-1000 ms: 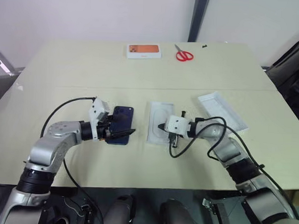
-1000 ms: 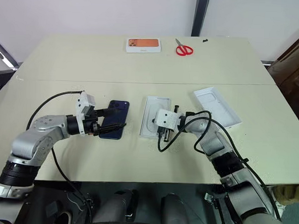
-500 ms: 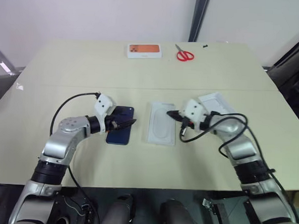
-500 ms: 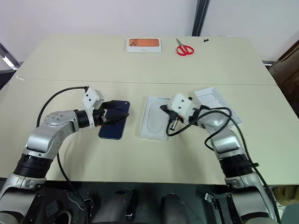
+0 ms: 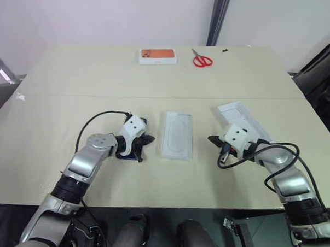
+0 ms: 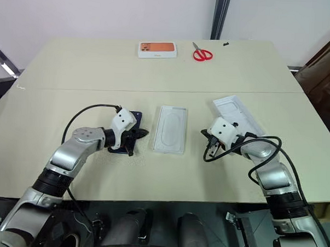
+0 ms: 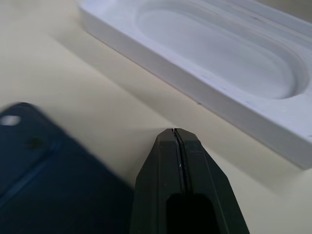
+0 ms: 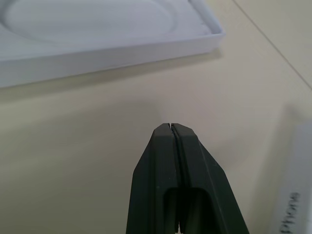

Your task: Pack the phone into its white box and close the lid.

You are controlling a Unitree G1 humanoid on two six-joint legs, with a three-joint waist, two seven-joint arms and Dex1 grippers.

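Left fingers [image 7: 181,161] pressed together, phone [image 7: 44,170] just beside.

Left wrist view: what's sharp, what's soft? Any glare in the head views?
Left wrist view: shut left gripper fingertips and white tray fairly sharp, phone soft. Left eye view: even light, no strong glare on table, soft shadows.
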